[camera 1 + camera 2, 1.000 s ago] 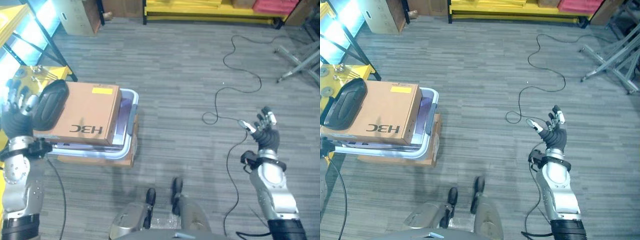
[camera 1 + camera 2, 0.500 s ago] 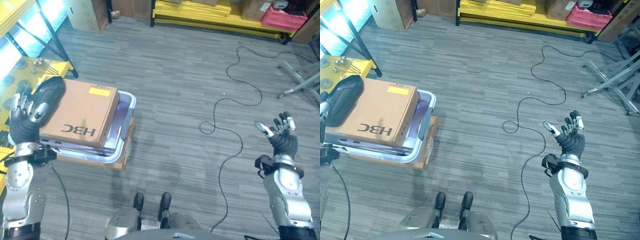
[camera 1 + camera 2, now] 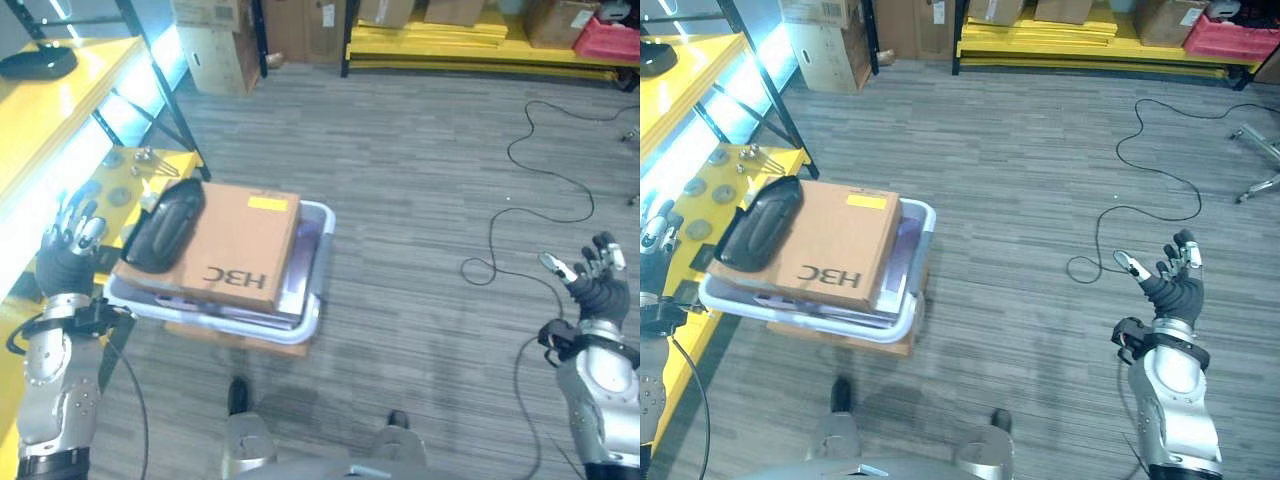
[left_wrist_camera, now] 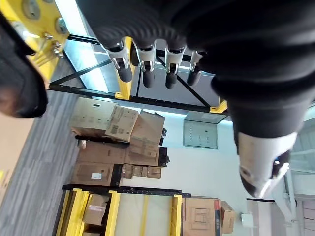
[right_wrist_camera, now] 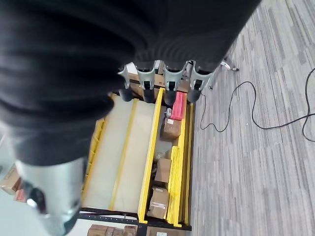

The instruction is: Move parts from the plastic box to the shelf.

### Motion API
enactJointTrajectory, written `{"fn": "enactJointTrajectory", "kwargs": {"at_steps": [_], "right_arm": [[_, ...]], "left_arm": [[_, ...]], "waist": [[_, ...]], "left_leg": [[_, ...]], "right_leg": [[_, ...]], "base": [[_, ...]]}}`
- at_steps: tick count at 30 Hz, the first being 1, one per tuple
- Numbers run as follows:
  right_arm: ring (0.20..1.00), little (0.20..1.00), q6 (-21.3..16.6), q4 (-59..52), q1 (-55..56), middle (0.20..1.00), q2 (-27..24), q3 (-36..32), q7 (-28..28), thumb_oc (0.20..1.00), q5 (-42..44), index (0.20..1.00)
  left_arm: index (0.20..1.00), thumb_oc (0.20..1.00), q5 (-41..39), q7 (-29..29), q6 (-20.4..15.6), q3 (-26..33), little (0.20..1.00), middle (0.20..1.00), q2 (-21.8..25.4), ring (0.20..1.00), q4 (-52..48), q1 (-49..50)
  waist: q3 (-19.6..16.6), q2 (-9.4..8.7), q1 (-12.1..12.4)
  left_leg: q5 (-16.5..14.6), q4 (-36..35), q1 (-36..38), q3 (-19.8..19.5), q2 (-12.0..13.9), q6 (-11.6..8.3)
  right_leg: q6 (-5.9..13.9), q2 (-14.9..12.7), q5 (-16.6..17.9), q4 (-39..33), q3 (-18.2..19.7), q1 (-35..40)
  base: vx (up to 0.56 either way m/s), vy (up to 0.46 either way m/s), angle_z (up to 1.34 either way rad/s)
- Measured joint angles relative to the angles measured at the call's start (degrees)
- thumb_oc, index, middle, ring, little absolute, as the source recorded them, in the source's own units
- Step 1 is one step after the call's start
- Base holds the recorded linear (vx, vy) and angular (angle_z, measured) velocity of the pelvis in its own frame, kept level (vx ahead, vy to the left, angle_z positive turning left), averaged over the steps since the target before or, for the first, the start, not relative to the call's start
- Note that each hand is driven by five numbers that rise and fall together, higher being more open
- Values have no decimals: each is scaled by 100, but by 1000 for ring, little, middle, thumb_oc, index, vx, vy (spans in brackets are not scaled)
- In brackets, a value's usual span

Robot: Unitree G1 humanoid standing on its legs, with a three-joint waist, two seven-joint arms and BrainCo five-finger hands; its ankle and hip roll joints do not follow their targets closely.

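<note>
I see large dark letters, upside down to me, on the cardboard box (image 3: 235,245); its yellow label (image 3: 266,203) is too small to read.

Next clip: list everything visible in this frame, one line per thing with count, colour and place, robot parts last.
Plastic box: one, pale translucent, on the floor ahead at the robot's left, resting on a flat brown carton.
Cardboard box: one, brown, lying on top of the plastic box.
Black part: one, dark and rounded, on the cardboard box's shelf-side edge.
Shelf: one, yellow with black struts, along the left; small metal parts lie on its lower level.
Dark object: one, on the shelf's upper level.
Far racks: yellow, holding cartons.
Left hand: open, by the shelf.
Right hand: open, raised over the floor.
</note>
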Motion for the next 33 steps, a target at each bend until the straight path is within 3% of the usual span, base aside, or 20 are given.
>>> {"fn": "enactJointTrajectory", "kwargs": {"at_steps": [1,2,3,4,5,8,9,10,11,12,15,16,19,24,29,33], "right_arm": [[1000,1000,47,65,-270,1000,162,262,-10,1000,6,1000],[1000,1000,48,62,-416,1000,235,282,-15,1000,10,1000],[1000,1000,47,66,-493,1000,277,290,-28,1000,11,1000],[1000,1000,-4,26,-439,1000,359,205,-52,1000,85,1000],[1000,1000,-122,-42,-373,1000,420,137,-131,1000,120,1000],[1000,1000,-228,4,-532,1000,611,117,-158,1000,122,1000],[1000,1000,-195,-3,-547,1000,755,272,-131,1000,123,1000],[1000,1000,-183,-27,-545,1000,761,331,-112,1000,124,1000],[1000,1000,-113,-95,-402,1000,760,334,-88,1000,131,1000],[1000,1000,-82,-335,-118,1000,754,327,-23,1000,197,1000],[1000,1000,-79,-870,259,1000,665,323,29,1000,282,1000],[1000,1000,-88,-921,294,1000,626,318,50,1000,291,1000],[1000,1000,-97,-880,284,1000,598,314,95,1000,343,1000],[1000,1000,-107,-645,-56,1000,595,636,99,1000,301,1000],[1000,1000,60,-642,-39,1000,345,659,19,1000,-1,1000],[1000,1000,163,-638,68,1000,139,501,-27,1000,35,1000]], "left_arm": [[1000,1000,16,120,-27,-69,1000,1000,22,1000,204,-228],[1000,1000,24,133,-43,-105,1000,1000,34,1000,197,-223],[1000,1000,51,151,-129,-212,1000,1000,116,1000,295,-231],[1000,1000,133,201,-140,-416,1000,1000,229,1000,315,-372],[1000,1000,214,244,-151,-518,1000,1000,387,1000,205,-393],[1000,1000,308,248,-187,-507,1000,1000,849,1000,27,-306],[1000,1000,275,194,-163,-350,1000,1000,893,1000,18,-94],[1000,1000,264,144,-157,-254,1000,1000,887,1000,14,14],[1000,1000,207,110,-145,-182,1000,1000,852,1000,24,104],[1000,1000,167,72,-137,-63,1000,1000,795,1000,-18,276],[1000,1000,171,79,-123,-8,1000,1000,498,1000,-318,372],[1000,1000,185,80,-99,-16,1000,1000,438,1000,-414,370],[1000,1000,295,87,-46,-57,1000,1000,373,1000,-649,352],[1000,1000,394,148,68,-130,1000,1000,415,1000,-719,268],[1000,1000,393,124,73,-128,1000,1000,388,1000,-752,482],[1000,1000,395,34,118,-131,1000,1000,334,1000,-833,681]], "waist": [[122,-144,3],[156,-88,62],[178,-47,132],[169,-36,214],[141,-117,267],[261,-79,352],[311,12,402],[321,35,454],[336,54,451],[307,17,488],[220,-109,473],[184,-143,454],[67,-206,437],[-172,-144,359],[-439,4,398],[-589,-10,394]], "left_leg": [[-582,1054,-438,169,-422,376],[-761,1417,-557,244,-446,465],[-881,1520,-549,307,-534,552],[-962,1823,-669,371,-761,762],[-1154,2063,-815,398,-967,865],[-1621,2663,-1155,512,-1202,1212],[-1609,2579,-1122,627,-1218,1379],[-1544,2434,-1045,625,-1222,1409],[-1400,2053,-857,615,-1224,1531],[-978,1239,-494,617,-1238,1466],[-350,-6,-23,597,-1357,1412],[-286,-140,-4,581,-1397,1375],[-133,-334,22,531,-1420,1308],[86,-682,98,469,-1365,1236],[204,-957,264,429,-1325,1166],[235,-1010,320,358,-1263,1121]], "right_leg": [[-252,-371,938,87,235,-240],[-187,-467,1446,-98,357,-229],[-190,-575,1289,139,232,-270],[-175,-608,1298,300,-6,-119],[-273,-780,1446,60,-114,-45],[-416,-995,1994,-382,-123,56],[-291,-847,2102,-385,-41,-48],[-146,-734,1856,-302,-24,-93],[6,-334,1078,-35,5,-103],[-4,295,341,270,-72,-167],[-66,1210,-231,-24,-275,-184],[-205,1280,-184,-241,-275,-156],[-190,1332,149,-788,-276,14],[-234,1514,524,-1503,-397,309],[-254,1607,630,-1763,-472,504],[-299,1680,580,-1766,-531,579]], "base": [[52,794,-26],[44,817,-27],[56,730,-6],[60,534,15],[71,518,20],[66,347,-3],[105,386,-20],[89,273,-25],[66,193,-12],[43,122,-2],[60,28,2],[69,-45,5],[23,-65,2],[38,-93,4],[64,-92,3],[100,-63,6]]}}
